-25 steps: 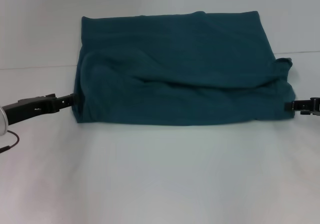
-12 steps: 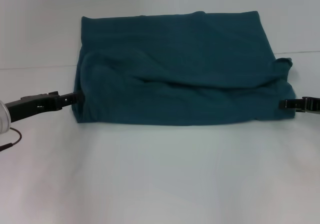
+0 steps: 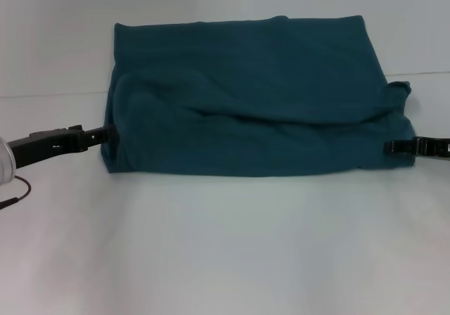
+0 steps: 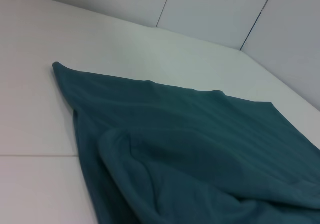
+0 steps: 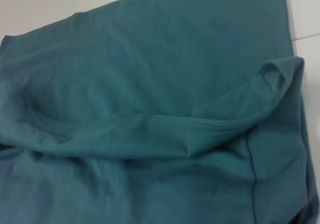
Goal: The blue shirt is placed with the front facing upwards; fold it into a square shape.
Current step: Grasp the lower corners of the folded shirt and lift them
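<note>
Table [image 3: 225, 259], white, bearing the whole work; blue shirt [image 3: 246, 97] lying across its far half, already folded into a wide rumpled rectangle, plain teal side up, a thick roll of cloth running along the near part; left gripper [image 3: 107, 135] sitting at the shirt's left near corner, tip touching the cloth; right gripper [image 3: 389, 148] now reaching in over the right near edge, having been edging inward from just outside the shirt over the last second; the right one is not pinching fabric, but whether the left is, and whether either is standing open, cannot be told, the tips being too small; judgement: both are closing in for the next fold.
</note>
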